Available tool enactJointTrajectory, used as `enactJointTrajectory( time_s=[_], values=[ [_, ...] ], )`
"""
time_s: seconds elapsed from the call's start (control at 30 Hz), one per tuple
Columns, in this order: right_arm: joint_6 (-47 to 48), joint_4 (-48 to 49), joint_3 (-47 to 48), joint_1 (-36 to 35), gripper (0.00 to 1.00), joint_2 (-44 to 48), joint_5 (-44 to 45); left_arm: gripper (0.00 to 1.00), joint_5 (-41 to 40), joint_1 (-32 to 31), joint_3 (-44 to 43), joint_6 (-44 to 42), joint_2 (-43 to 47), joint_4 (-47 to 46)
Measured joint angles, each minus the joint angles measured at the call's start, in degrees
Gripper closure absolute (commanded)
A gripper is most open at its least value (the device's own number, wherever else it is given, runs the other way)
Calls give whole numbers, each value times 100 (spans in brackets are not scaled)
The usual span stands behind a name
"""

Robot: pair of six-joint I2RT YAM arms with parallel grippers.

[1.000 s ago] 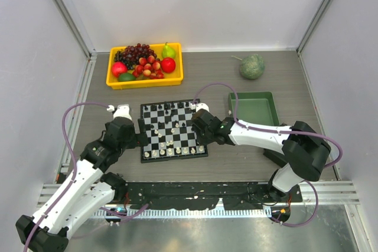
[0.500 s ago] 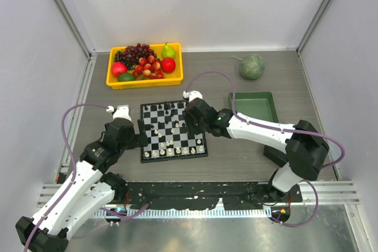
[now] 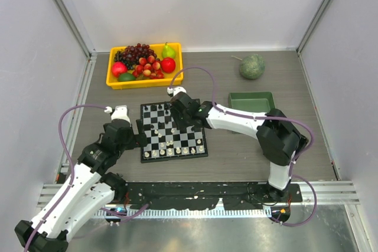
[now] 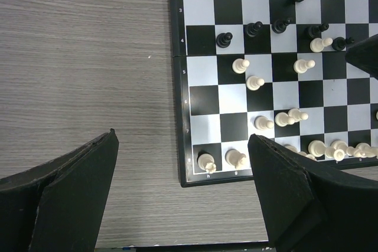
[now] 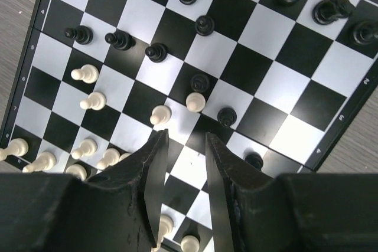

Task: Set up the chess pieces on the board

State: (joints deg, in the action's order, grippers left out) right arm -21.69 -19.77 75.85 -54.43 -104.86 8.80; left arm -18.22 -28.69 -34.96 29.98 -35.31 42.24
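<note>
The left gripper [image 3: 140,136] [image 4: 183,140] hovers low over the grey wood-grain worktop [image 3: 236,160] at the left edge of the small black-and-white checkered chessboard [image 3: 174,157] [image 4: 204,98] [image 5: 266,28], its fingers spread wide and holding nothing. Far behind it, a yellow plastic tray [image 3: 144,83] carries red, green and dark fruit. The chessboard lies in the middle of the worktop, between the two arms. Tiny cream-white chess pieces [image 3: 171,151] [image 4: 260,82] [image 5: 88,74] fill its near row, with several standing further in, while tiny black chess pieces [image 3: 165,108] [image 4: 254,28] [image 5: 156,52] stand on the far half; the two colours meet around the board's middle. The right arm reaches in from the right, and the right gripper [image 3: 178,120] [image 5: 184,137] hangs over the board's middle squares, just near of a cream-white piece; its fingers are parted only by a narrow gap, with nothing between them. To the right of the board, partly behind that arm, sits a green rectangular plastic tray [image 3: 254,94]. A round grey-green fruit [image 3: 252,66] lies at the far right.
</note>
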Motion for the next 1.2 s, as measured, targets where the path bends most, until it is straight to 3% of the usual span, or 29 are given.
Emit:
enactJointTrajectory(
  time_s=[0.37,1.2],
  values=[
    [197,-55,352,0,64,-501,-35,0,-26,0,2,0,35,7],
    [463,-166,678,2,82,-920,-31,0,-28,20,42,2,31,13]
  ],
)
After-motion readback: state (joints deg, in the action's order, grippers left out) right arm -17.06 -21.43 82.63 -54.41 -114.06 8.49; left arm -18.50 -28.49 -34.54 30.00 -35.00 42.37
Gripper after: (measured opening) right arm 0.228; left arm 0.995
